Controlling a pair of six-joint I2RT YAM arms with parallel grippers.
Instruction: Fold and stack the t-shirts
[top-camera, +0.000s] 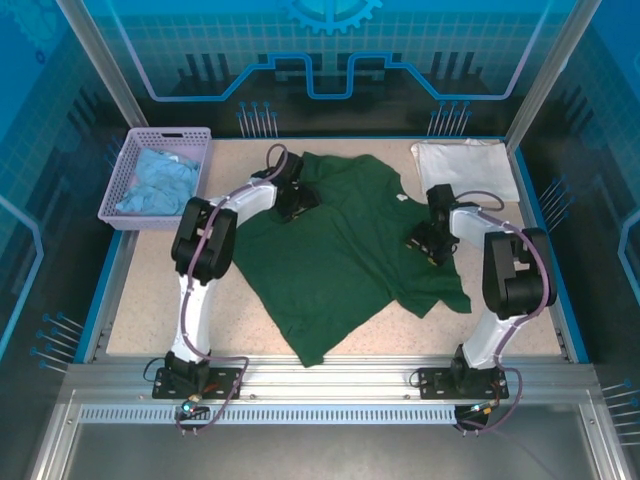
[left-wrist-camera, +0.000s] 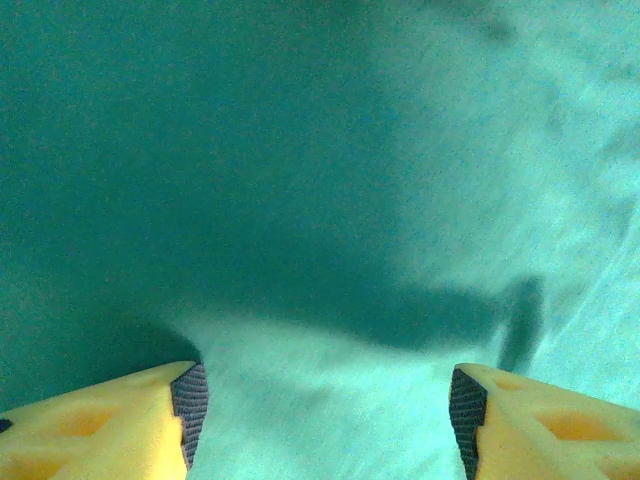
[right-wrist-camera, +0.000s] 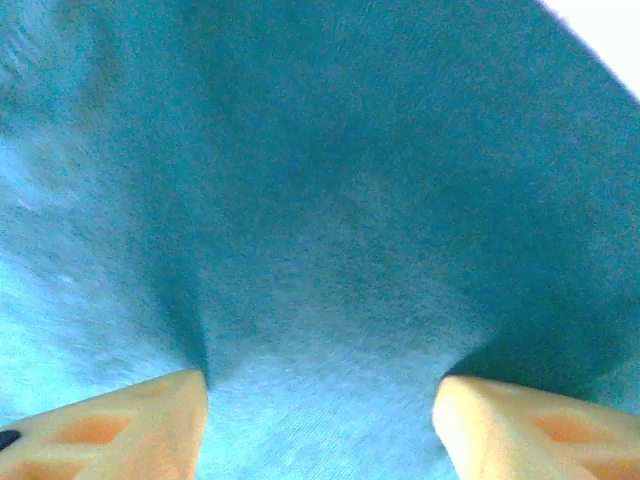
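A large dark green t-shirt (top-camera: 340, 265) lies spread across the middle of the table, its small white neck label (top-camera: 400, 198) towards the back. A white t-shirt (top-camera: 465, 165) lies folded flat at the back right corner. My left gripper (top-camera: 297, 203) is down on the green shirt's back left part. In the left wrist view its jaws stand open (left-wrist-camera: 325, 400) over smooth green cloth (left-wrist-camera: 350, 150). My right gripper (top-camera: 430, 245) presses on the shirt's right side. Its fingers are apart (right-wrist-camera: 320, 410) on the cloth (right-wrist-camera: 350, 200), which lies smooth between them.
A lilac plastic basket (top-camera: 128, 165) with light blue cloth (top-camera: 155, 180) in it stands at the back left. Blue rails edge the table on both sides. Bare tabletop shows at the front left (top-camera: 170, 310) and front right (top-camera: 520, 335).
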